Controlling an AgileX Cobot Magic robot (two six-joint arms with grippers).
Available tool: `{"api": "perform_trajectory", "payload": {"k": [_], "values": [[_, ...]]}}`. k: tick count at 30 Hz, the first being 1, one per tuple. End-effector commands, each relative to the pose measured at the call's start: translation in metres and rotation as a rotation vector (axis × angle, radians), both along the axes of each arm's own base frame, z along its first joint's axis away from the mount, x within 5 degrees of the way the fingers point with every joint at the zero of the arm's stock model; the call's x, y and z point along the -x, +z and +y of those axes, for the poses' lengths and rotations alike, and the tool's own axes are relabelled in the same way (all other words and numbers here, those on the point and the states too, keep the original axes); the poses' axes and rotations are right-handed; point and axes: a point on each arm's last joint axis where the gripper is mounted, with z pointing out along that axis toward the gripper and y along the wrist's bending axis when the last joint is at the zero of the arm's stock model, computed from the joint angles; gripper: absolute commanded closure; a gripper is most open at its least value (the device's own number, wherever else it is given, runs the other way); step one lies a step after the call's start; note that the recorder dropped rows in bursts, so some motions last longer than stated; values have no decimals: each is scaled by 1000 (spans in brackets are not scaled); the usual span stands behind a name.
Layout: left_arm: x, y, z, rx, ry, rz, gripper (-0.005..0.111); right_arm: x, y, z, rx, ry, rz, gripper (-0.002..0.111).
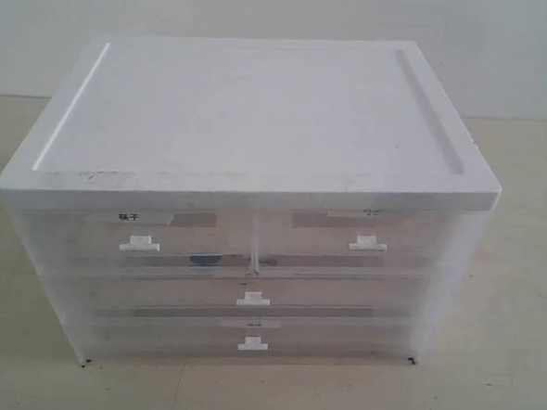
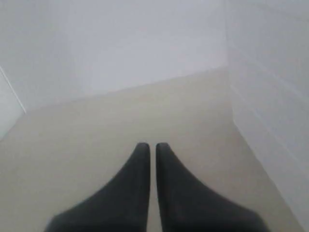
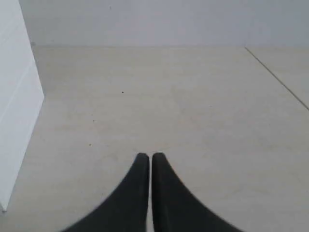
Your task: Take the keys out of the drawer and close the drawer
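The drawer (image 1: 250,292) is the full-width translucent one with a small white handle, in the middle of a white-topped cabinet (image 1: 260,121); it stands closed. A small dark blue patch (image 1: 205,259) shows through the plastic just above it; I cannot make out the keys beyond that. Neither arm appears in the exterior view. My left gripper (image 2: 152,145) hovers shut and empty over the beige table, the cabinet's side (image 2: 270,106) beside it. My right gripper (image 3: 147,155) is likewise shut and empty, with the cabinet's other side (image 3: 14,121) a little way off.
Two half-width drawers (image 1: 142,234) (image 1: 365,234) sit above the drawer and another wide drawer (image 1: 254,339) sits below; all are closed. The cabinet stands on a beige table (image 1: 505,368) before a pale wall.
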Motion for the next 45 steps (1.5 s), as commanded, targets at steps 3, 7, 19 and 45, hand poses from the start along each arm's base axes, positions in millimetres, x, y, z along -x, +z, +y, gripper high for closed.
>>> {"api": "perform_trajectory", "payload": {"k": [3, 7, 19, 45], "values": [[0, 22, 0, 281, 12, -257, 102, -3, 23, -1, 74, -1, -249, 108], [2, 35, 3, 330, 21, -404, 102, 0, 43, 0, 93, -3, -470, 108], [6, 51, -3, 841, -121, -503, 102, 22, 85, 1, -215, 59, -1019, 108], [-91, 87, -63, 477, -768, 10, 102, -123, 122, 72, -272, 728, -97, 108]]}}
